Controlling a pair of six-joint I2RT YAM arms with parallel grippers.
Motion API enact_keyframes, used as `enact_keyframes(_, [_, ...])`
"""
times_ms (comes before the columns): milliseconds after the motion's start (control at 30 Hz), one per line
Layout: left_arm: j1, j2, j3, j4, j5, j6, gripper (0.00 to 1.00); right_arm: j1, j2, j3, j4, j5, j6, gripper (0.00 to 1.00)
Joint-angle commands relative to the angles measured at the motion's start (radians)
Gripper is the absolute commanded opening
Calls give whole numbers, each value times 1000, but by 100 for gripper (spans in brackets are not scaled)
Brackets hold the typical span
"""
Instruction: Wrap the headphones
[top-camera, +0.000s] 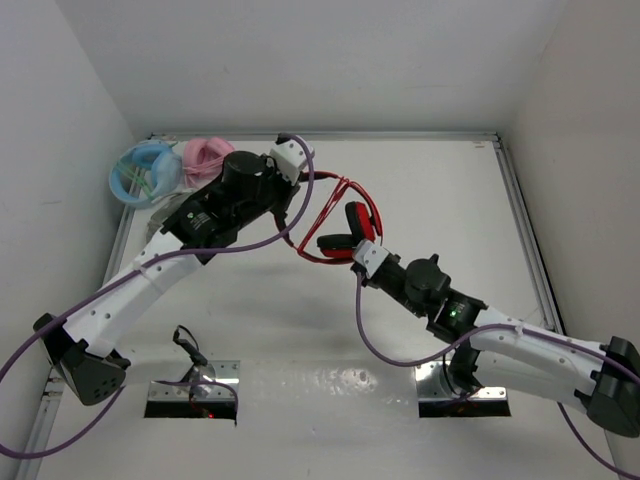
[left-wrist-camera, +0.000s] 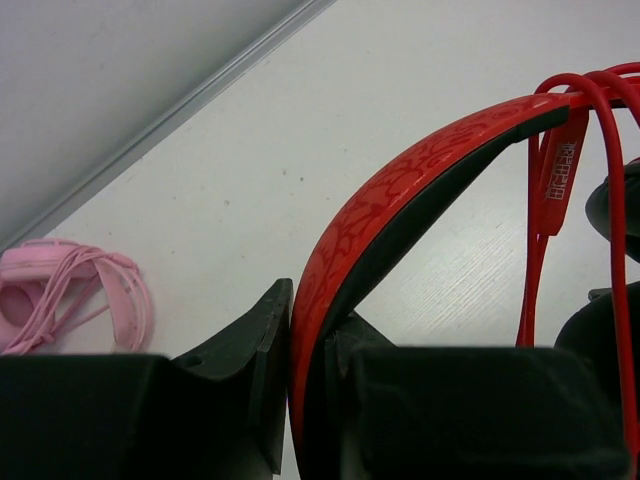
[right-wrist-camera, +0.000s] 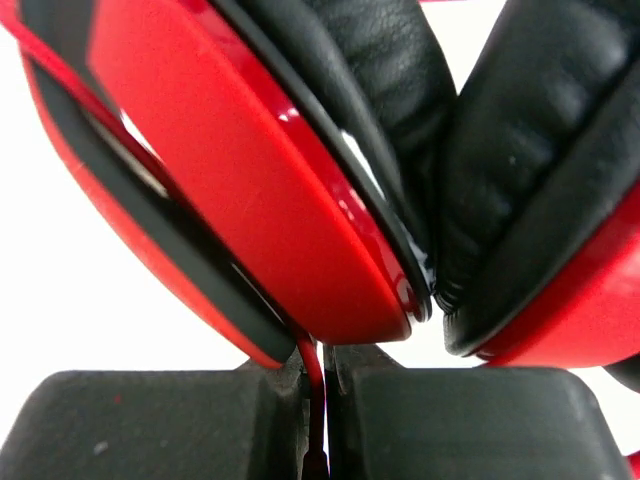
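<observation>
From above, the red headphones (top-camera: 347, 216) sit near the middle of the desk (top-camera: 450, 200), a bit toward the far edge. One arm is at each end of them. A pink pair (top-camera: 208, 155) and a pale blue pair (top-camera: 143, 171) lie in the far left corner. This view is too far off to show how the fingers stand.

The left wrist camera shows that part. The left gripper (left-wrist-camera: 305, 340) is squeezed tight on the headband (left-wrist-camera: 400, 190), which is red with a curly pattern on top and black underneath. The thin red cable (left-wrist-camera: 612, 200) hangs over the band. A small flat red piece (left-wrist-camera: 562, 170) on the cable has raised letters (too small and tilted to read).

The right wrist camera sees the two ear cups (right-wrist-camera: 250, 170) pressed together, with their black cushions (right-wrist-camera: 520, 140) touching. The right gripper (right-wrist-camera: 322, 365) is pinched shut on the cable just under them. No writing shows here.
</observation>
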Motion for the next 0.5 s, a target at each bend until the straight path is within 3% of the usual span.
enact_keyframes(0, [-4,-56,50,0,154,-78,0,-19,-29,-18,119,-87,23,0])
enact_keyframes(67, [-4,-53,43,6,148,-86,0,-17,-24,-26,127,-101,23,0])
enact_keyframes(200, [-4,-41,30,20,90,-106,0,-17,2,-18,129,-95,24,17])
enact_keyframes(433, [-4,-39,30,-6,34,-106,0,-17,-27,-50,144,-72,27,27])
enact_keyframes(467, [-4,-42,30,-8,24,-100,0,-19,-45,-57,140,-61,26,32])
